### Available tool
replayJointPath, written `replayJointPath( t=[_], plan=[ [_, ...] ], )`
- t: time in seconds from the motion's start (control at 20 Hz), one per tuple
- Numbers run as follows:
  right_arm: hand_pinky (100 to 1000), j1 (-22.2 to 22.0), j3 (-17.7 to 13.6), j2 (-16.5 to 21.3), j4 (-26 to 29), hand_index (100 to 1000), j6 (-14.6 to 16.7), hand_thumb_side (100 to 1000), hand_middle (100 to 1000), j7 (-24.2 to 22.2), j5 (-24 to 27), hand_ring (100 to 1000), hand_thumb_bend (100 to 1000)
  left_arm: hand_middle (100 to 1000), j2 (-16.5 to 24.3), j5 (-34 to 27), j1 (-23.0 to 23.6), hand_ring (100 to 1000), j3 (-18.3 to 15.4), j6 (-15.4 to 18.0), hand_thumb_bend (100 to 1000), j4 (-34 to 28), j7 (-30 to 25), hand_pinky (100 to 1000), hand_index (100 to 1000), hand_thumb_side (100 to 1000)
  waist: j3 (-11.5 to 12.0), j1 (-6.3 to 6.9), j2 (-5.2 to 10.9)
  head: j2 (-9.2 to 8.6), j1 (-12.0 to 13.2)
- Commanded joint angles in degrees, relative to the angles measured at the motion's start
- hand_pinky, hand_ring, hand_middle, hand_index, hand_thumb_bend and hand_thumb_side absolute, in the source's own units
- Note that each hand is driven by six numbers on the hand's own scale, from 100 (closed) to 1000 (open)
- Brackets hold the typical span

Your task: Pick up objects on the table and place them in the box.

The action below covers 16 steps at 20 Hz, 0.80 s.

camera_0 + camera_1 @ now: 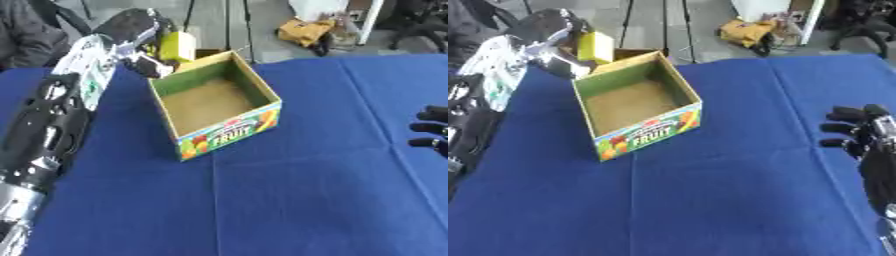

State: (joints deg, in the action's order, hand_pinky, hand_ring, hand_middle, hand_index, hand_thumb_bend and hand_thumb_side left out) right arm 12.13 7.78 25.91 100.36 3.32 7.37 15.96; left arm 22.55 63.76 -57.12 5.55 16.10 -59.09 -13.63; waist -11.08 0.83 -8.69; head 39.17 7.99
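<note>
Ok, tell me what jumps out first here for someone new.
The open cardboard box with FRUIT printed on its front, standing empty on the blue table. Next, the left hand at the box's far left corner, fingers curled round a yellow block above the rim. The right hand rests at the right edge.

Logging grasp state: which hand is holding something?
The left hand, fingers curled round the yellow block above the box's far corner; the right hand holds nothing.
</note>
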Motion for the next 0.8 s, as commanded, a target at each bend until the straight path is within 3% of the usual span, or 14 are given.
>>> replayJointPath(
  t=[0.05,0.6,0.65,0.8],
  plan=[
    [620,0.8,-0.3,0.7,0.5,779,0.1,1000,705,-0.2,0.3,722,100,392,-0.3,0.5,-1.8,474,0.9,0.1,288,-0.4,-2.8,672,480,309,-0.2,-0.11,0.76,-0.41,0.2],
    [620,0.8,-0.3,0.6,0.5,779,0.1,1000,705,-0.2,0.3,722,100,392,-0.9,1.5,-1.9,474,0.9,0.7,288,0.4,-5.3,672,480,309,-0.3,-0.09,0.74,-0.43,0.3],
    [620,0.8,-0.4,0.7,0.5,780,0.2,1000,705,-0.1,0.3,721,100,440,-0.8,1.6,-1.7,510,1.1,0.5,322,0.6,-5.4,689,537,313,-0.2,0.0,0.57,-0.61,0.1],
    [620,0.9,-0.4,0.6,0.4,780,0.2,1000,705,-0.2,0.2,722,100,444,-1.0,3.3,0.9,514,2.8,0.1,327,4.0,-7.5,691,542,313,-0.2,-0.02,0.51,-0.7,0.0]
  ],
)
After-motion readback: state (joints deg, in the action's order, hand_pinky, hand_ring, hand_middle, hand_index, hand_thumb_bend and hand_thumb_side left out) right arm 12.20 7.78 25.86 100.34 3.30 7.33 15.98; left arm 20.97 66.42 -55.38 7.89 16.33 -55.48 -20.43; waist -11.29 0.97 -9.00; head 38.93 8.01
